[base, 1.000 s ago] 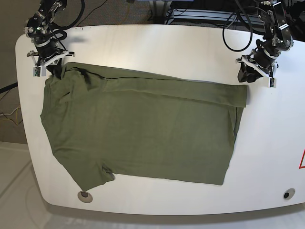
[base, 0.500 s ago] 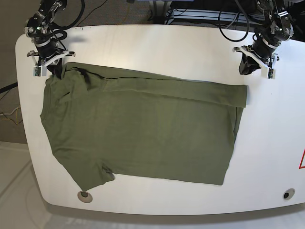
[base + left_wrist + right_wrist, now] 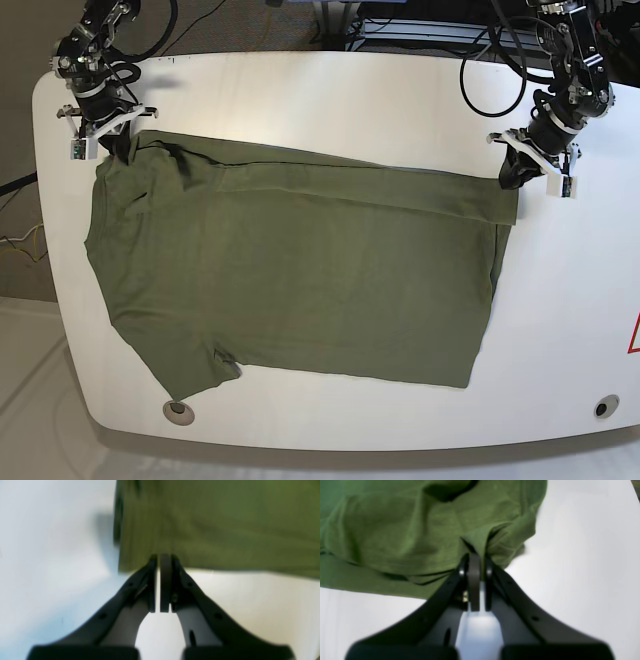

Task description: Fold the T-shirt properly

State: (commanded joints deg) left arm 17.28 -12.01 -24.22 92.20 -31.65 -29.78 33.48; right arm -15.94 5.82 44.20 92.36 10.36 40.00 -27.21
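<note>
The olive-green T-shirt [image 3: 300, 270] lies spread flat on the white table [image 3: 350, 90], its far edge folded over in a long band. My right gripper [image 3: 118, 145] is at the shirt's far left corner. In the right wrist view this gripper [image 3: 475, 555] is shut on a bunched fold of the T-shirt [image 3: 395, 530]. My left gripper [image 3: 512, 178] sits at the far right corner of the folded band. In the left wrist view this gripper [image 3: 162, 556] has its pads together at the edge of the T-shirt [image 3: 225, 525], with no cloth showing between them.
Black cables [image 3: 490, 60] hang behind the table's far edge. Two round fittings [image 3: 180, 410] [image 3: 601, 407] sit in the tabletop near its front edge. A red mark [image 3: 634, 335] shows at the right edge.
My left arm has come forward and down from the table's far right to the shirt's far right corner. The right arm and the shirt have stayed put.
</note>
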